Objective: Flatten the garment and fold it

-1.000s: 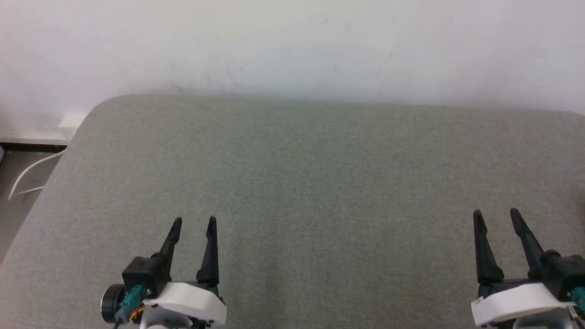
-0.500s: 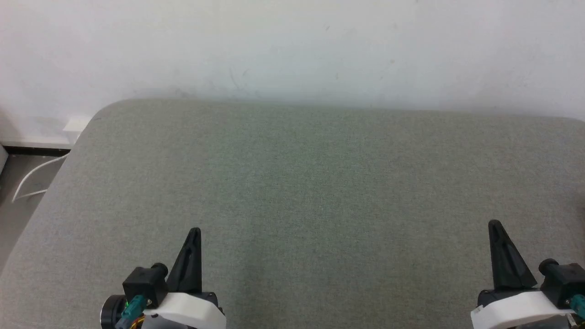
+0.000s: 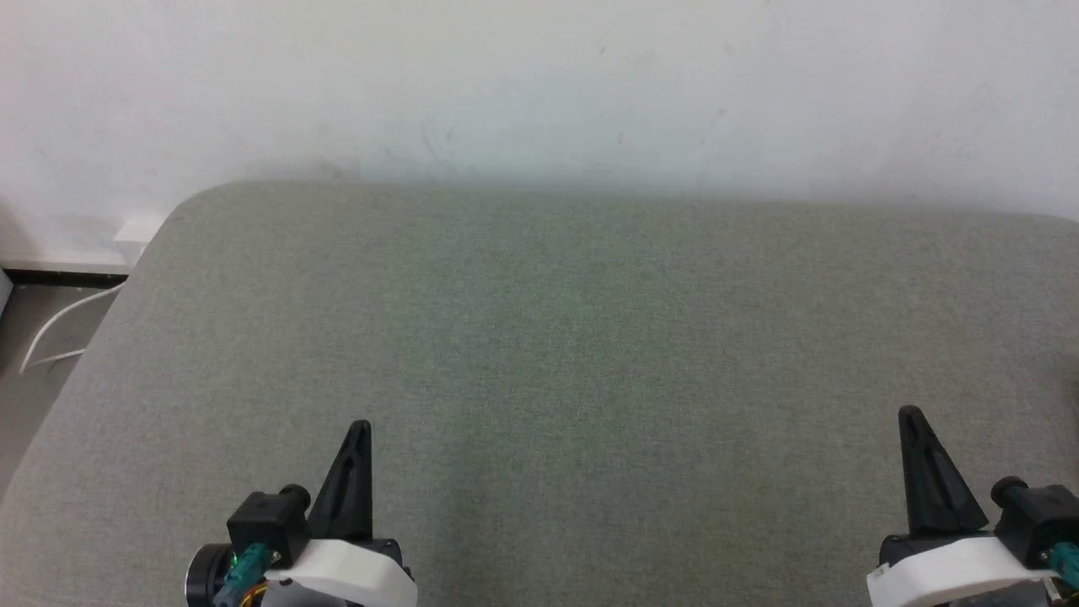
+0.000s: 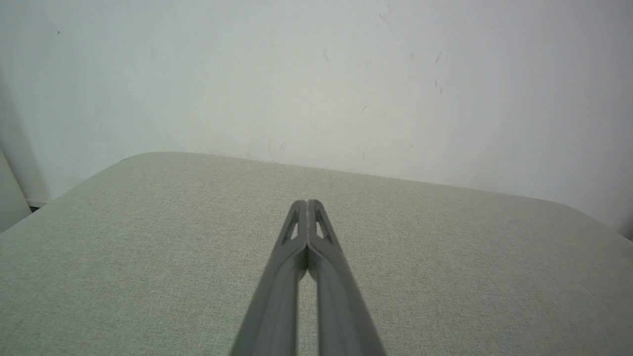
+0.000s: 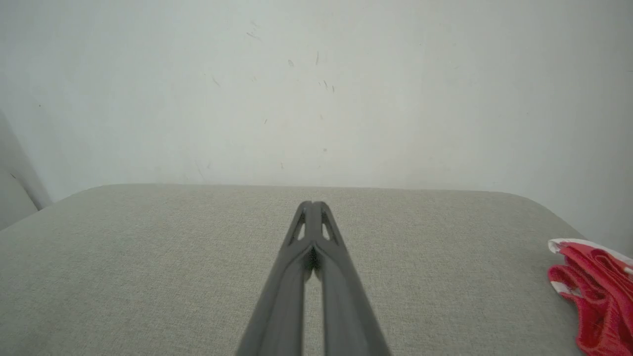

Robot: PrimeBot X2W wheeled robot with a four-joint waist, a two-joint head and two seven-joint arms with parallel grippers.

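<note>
The garment (image 5: 593,291), bright red with white trim, lies bunched at the right edge of the right wrist view, on the grey cushioned surface (image 3: 573,337). My right gripper (image 3: 909,415) stands at the lower right of the head view, shut and empty; its closed tips (image 5: 310,203) sit well left of the garment. At the lower left, my left gripper (image 3: 360,427) is shut on nothing, its fingers pressed together (image 4: 307,202) above bare fabric.
A white wall (image 3: 539,84) rises right behind the surface. The surface's left edge curves off to a floor with a white cable (image 3: 50,324). Bare grey fabric stretches between and ahead of both grippers.
Both grippers have gone from open to shut, with nothing caught in either. The head camera has tilted slightly, shifting the whole picture down a little.
</note>
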